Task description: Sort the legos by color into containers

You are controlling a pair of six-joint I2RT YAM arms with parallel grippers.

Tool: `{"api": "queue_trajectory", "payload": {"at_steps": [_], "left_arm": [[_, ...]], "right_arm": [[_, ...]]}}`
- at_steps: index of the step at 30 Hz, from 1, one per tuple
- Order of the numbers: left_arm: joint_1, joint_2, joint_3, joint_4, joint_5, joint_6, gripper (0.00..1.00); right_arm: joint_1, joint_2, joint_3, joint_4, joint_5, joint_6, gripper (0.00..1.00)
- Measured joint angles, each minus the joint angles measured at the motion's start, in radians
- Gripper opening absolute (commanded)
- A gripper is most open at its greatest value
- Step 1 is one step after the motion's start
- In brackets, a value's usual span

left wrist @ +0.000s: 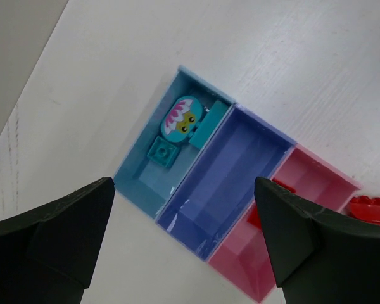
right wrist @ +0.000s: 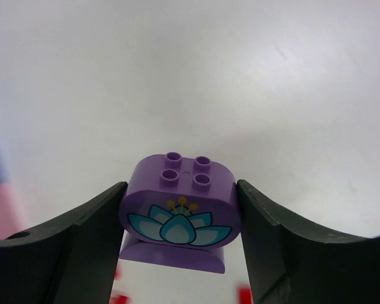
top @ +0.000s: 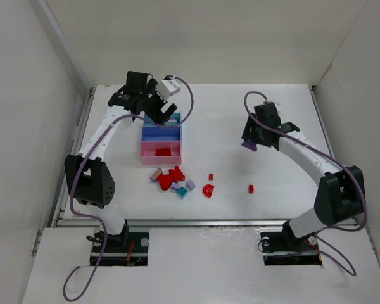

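light blue tray holds teal bricks; pink tray a red brick, partly hidden by the wide-spread left gripper. right of the trays, the right gripper clamps a lilac brick.

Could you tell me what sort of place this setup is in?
Probably a robotics lab test cell: a white table boxed in by plain white panels, a left arm and right arm bolted at its near edge, and only toy bricks and joined sorting trays laid out.
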Motion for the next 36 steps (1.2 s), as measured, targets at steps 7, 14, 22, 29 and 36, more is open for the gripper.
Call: {"api": "queue_trajectory", "payload": {"at_steps": [7, 14, 22, 29, 36], "left_arm": [[-0.114, -0.011, 0.082, -0.072, 0.167, 0.039, 0.99], [-0.189, -0.013, 0.103, 0.061, 0.245, -0.188, 0.99], [-0.188, -0.027, 0.103, 0.217, 0.270, -0.400, 0.99], [-0.213, -0.035, 0.103, 0.253, 0.358, -0.482, 0.99], [-0.230, -0.035, 0.091, 0.275, 0.416, -0.573, 0.99]], "right_arm": [[0.227, -0.106, 0.187, 0.363, 0.039, -0.076, 0.00], [0.264, -0.093, 0.267, 0.491, 0.036, 0.006, 0.00], [0.305, -0.089, 0.267, 0.490, 0.060, 0.055, 0.00], [0.324, -0.088, 0.267, 0.490, 0.082, 0.069, 0.00], [0.333, -0.087, 0.267, 0.490, 0.106, 0.078, 0.00]]}}
